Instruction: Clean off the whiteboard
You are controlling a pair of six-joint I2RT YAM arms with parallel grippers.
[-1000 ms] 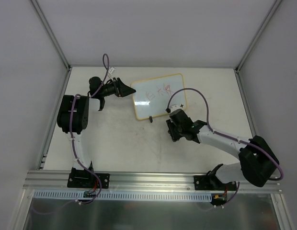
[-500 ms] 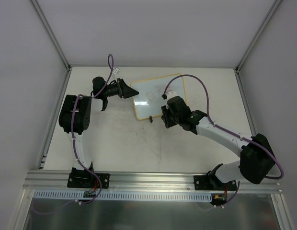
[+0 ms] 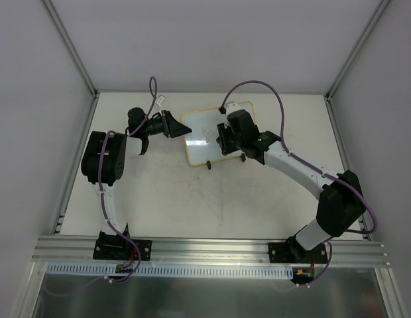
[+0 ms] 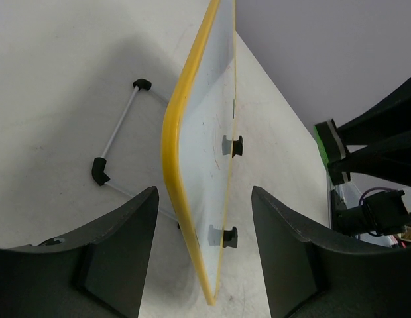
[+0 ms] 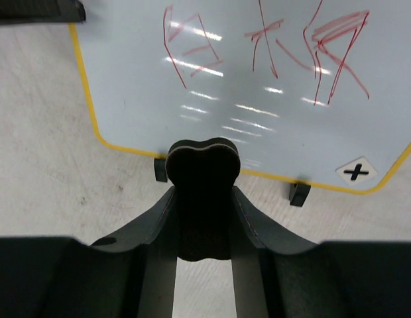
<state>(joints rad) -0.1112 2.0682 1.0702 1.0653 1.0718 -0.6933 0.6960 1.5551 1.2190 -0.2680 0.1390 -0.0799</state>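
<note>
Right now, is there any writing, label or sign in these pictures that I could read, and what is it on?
"+": a black plus sign in a small white diamond, at a corner of the whiteboard.
Not readable: the red handwriting on the whiteboard, three hand-drawn characters too loosely scrawled to make out for certain.
Nothing else legible shows in any view: no brand, number or label.

Whiteboard (image 3: pixel 203 134) upper centre of top view, on worktop (image 3: pixel 192 199). Left tool (image 3: pixel 174 124) at its left edge, fingers (image 4: pixel 119 265) either side of rim, gaps both sides. Right tool (image 3: pixel 222 140) over board's lower middle. Eraser (image 5: pixel 202 192) clamped in it, at lower rim between clip feet (image 5: pixel 299 193).
</note>
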